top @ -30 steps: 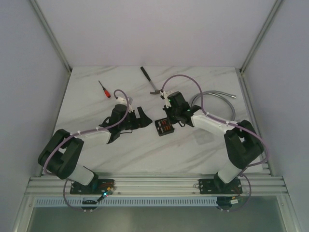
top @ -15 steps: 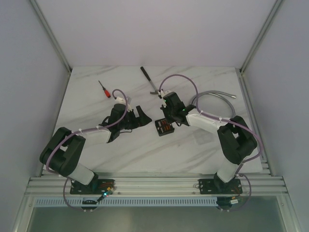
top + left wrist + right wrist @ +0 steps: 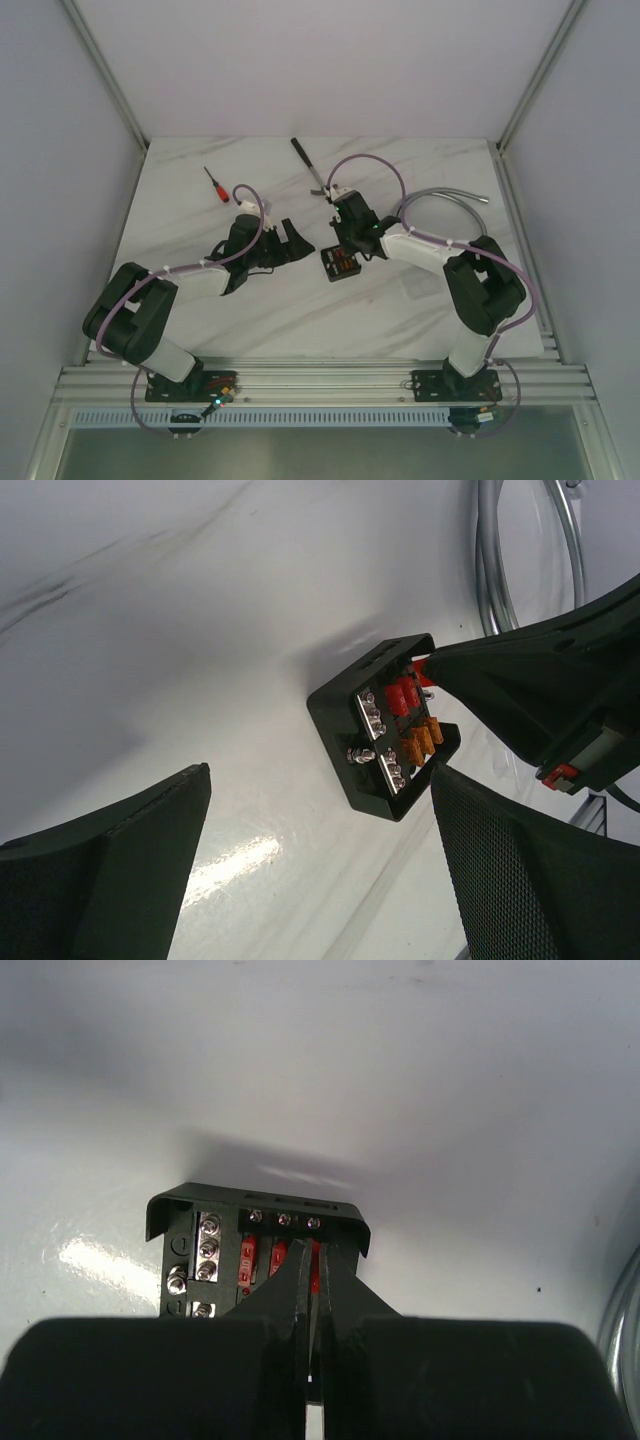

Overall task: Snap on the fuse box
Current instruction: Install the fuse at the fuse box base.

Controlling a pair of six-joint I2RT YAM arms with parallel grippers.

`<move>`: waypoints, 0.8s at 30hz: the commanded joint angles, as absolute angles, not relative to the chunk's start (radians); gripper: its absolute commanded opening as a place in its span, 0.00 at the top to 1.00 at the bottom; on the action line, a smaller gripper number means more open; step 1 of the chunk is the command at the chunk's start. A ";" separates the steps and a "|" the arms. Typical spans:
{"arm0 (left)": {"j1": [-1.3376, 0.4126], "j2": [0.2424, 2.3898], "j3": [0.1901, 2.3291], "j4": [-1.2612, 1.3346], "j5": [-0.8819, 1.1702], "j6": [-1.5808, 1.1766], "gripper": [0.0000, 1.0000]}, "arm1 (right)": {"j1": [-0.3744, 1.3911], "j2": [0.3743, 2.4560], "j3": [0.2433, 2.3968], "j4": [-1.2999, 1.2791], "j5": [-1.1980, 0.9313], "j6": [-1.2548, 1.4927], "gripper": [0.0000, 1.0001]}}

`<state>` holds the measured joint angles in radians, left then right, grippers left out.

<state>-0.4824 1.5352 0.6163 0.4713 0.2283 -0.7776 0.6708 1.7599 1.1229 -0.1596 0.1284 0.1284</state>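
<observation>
the jaws of your right gripper (image 3: 311, 1252) are nearly together, and the thin strip of red between the tips looks like a red fuse (image 3: 316, 1272) pinched there. the tips are down inside the fuse box (image 3: 225, 1245), at the row of red fuses on its far side from the left arm. the box lies flat and open on the table (image 3: 400, 320), between the two arms, just in front of the right wrist.

the jaws of your left gripper (image 3: 320, 780) stand wide apart with nothing between them. it is near the box but not touching it.

so nothing holds the box. if you press down now, the box can slide or tip on the smooth marble, and the fuse will not seat. the fingers also hide the slot in the right wrist view, so i cannot tell if the fuse is straight. if it is tilted, the push may bend its blades or knock the neighbour fuses. if you open the jaws too early, the fuse may fall loose.
</observation>
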 commanded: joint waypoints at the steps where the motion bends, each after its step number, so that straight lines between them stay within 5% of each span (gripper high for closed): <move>1: -0.475 1.545 0.626 0.497 0.242 -0.783 0.00 | 0.685 1.783 1.165 -0.185 0.177 0.144 1.00; 24: -0.474 1.562 0.630 0.500 0.246 -0.793 0.00 | 0.696 1.747 1.158 -0.229 0.203 0.163 1.00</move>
